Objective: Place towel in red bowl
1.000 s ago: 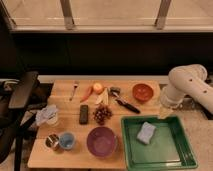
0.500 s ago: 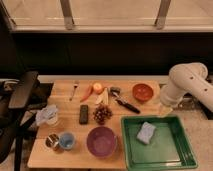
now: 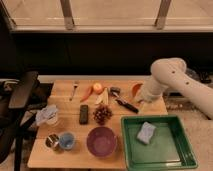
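The towel (image 3: 47,114) is a crumpled white and pale blue cloth lying at the left edge of the wooden table (image 3: 65,107). The red bowl (image 3: 135,89) stands at the back right of the table, and only its left part shows from behind my white arm (image 3: 172,80). My gripper (image 3: 144,99) is at the lower end of that arm, right at the red bowl and far from the towel. The arm hides most of it.
On the table are a fork (image 3: 75,89), carrot (image 3: 87,93), orange (image 3: 97,87), banana (image 3: 103,97), black-handled tool (image 3: 125,103), remote (image 3: 84,114), grapes (image 3: 102,114), purple bowl (image 3: 101,141), can (image 3: 51,142) and blue cup (image 3: 66,141). A green tray (image 3: 176,156) holds a blue sponge (image 3: 146,133). A black chair (image 3: 19,97) stands at the left.
My arm has shifted a little left over the red bowl, covering more of it. The towel and the other things have not moved.
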You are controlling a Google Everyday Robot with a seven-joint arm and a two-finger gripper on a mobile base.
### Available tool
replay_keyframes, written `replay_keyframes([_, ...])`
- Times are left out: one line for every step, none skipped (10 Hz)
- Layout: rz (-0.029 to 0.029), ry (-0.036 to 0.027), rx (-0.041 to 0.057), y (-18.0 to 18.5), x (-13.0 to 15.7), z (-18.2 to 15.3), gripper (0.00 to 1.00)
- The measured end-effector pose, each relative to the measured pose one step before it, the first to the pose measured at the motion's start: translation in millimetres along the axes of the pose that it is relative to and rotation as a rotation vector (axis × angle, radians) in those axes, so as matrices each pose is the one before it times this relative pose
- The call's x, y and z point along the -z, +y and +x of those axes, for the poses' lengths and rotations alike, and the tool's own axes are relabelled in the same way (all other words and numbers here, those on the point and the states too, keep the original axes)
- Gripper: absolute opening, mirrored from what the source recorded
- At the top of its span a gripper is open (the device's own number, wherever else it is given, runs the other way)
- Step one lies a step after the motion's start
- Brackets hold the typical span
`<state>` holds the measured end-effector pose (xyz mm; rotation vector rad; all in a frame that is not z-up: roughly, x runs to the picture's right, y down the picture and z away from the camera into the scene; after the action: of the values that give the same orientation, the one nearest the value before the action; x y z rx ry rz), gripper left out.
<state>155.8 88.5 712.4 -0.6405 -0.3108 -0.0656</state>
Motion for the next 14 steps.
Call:
replay_keyframes([-0.00476,-0.01848,0.03098,-2.49,-5.18,-25.11,0.55])
replay_keyframes([-0.00308,-0.01909,0.03397,-2.85,-6.09,-29.50,0.55])
replay_keyframes([-0.00203,-0.01420,0.02206,-2.26,-4.33,-19.85,0.55])
replay_keyframes([-0.00546,-0.01627,0.02919,-1.95,-6.02,-23.62,0.55])
replay_keyframes([-0.00062,-0.01156,0.01515,-1.74,-2.31,-13.06,0.55])
replay_keyframes([0.00110,0.00467,-0.00596,1.42,0.95,4.38,0.55])
replay_keyframes([-0.00103,-0.00078,0.00271,-0.56,-0.39,-1.44,0.55])
replay_keyframes([0.00079,-0.00006,0.00105,-0.65,0.06,-0.54,0.55])
replay_keyframes([0.00056,0.00098,-0.00358,0.91,0.50,1.97,0.55])
replay_keyframes([-0.00059,-0.00091,0.00164,-0.35,-0.28,-1.08,0.55])
replay_keyframes([-0.00066,-0.00023,0.00175,-0.28,-0.36,-0.83,0.55])
replay_keyframes([0.00194,-0.00043,-0.00212,-0.07,0.49,0.80,0.55])
replay_keyframes([0.00733,-0.00406,0.00202,-1.21,0.77,0.64,0.55])
replay_keyframes([0.00936,-0.00724,0.02014,-5.69,0.64,-6.10,0.55])
